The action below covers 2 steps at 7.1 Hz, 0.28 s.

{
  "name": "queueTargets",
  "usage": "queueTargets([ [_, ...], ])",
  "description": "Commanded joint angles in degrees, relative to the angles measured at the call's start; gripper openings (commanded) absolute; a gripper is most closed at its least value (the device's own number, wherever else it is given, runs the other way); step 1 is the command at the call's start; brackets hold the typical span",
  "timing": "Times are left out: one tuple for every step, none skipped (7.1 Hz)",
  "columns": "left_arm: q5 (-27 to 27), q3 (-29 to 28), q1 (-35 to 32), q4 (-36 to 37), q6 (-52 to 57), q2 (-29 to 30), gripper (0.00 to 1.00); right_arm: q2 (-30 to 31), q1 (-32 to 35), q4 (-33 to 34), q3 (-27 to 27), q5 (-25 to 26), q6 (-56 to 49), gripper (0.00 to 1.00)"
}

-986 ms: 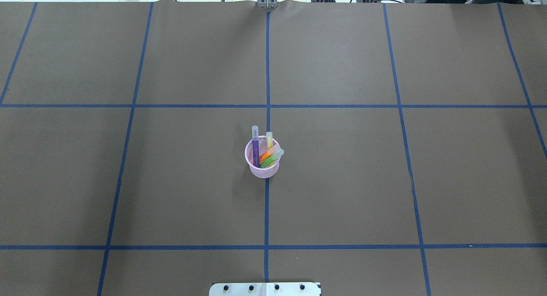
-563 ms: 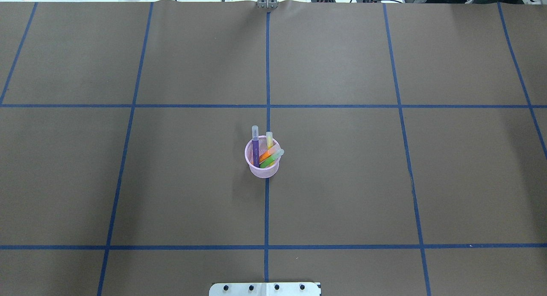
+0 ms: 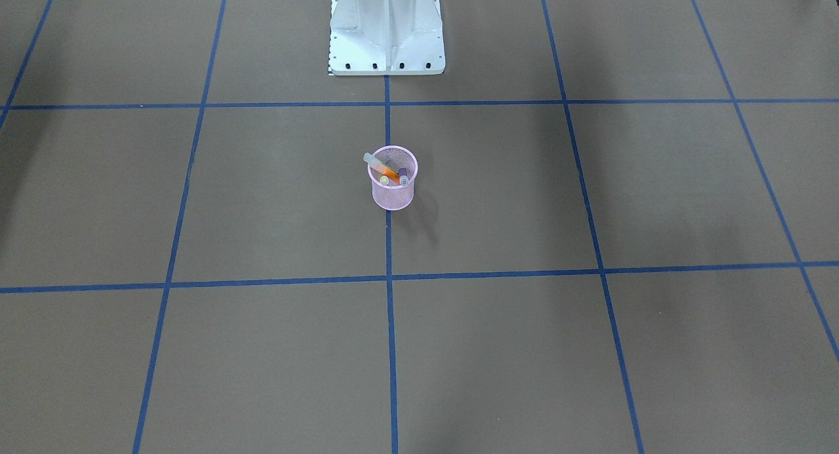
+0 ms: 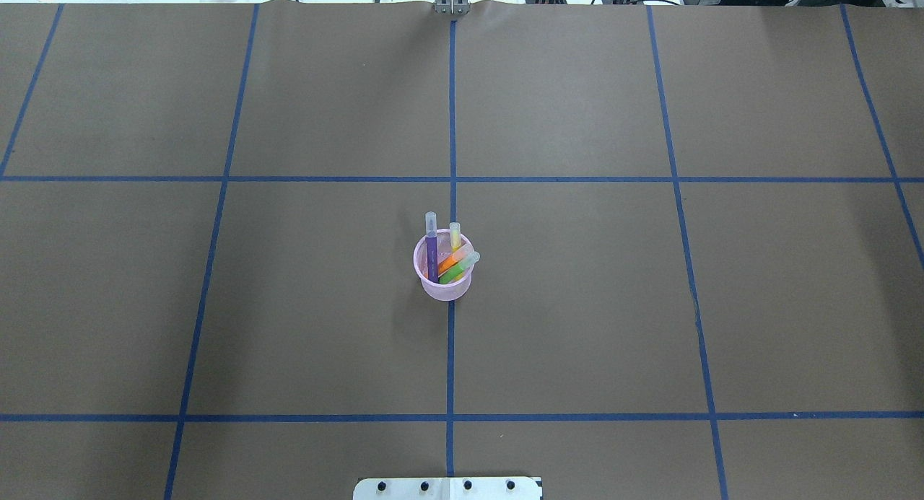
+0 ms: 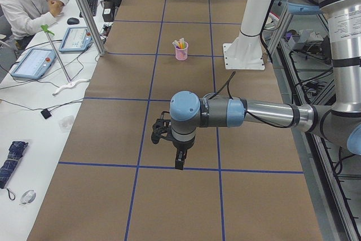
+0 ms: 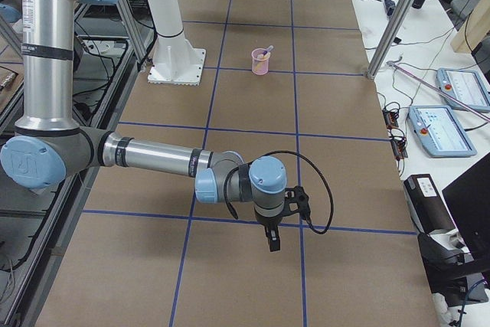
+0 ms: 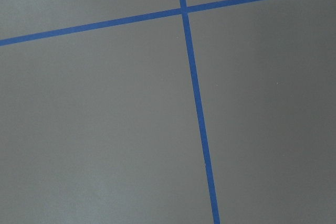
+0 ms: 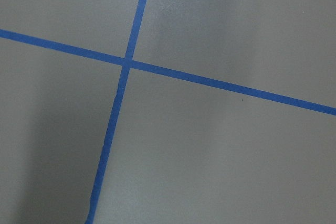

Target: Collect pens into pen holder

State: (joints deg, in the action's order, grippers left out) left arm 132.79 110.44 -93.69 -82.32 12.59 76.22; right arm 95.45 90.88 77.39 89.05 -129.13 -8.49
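Halfway between the bench side edges, the pen holder has the purple pen, orange pen and green pen inside. Left end effector and right end effector: can't tell if spread or pressed together.

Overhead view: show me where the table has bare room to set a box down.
Bare: the taped squares left and right of the pen holder, and the far row behind it. Crowded only on the centre tape line, where the holder with its pens stands, and at the near edge by the white base plate.
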Motion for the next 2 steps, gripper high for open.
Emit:
queueTargets([
  [0.0, 0.0, 0.0, 0.0, 0.1, 0.0, 1.0, 0.1, 0.0, 0.0, 0.1, 0.0, 0.1, 1.0],
  [0.0, 0.0, 0.0, 0.0, 0.1, 0.0, 1.0, 0.0, 0.0, 0.0, 0.1, 0.0, 0.1, 1.0],
])
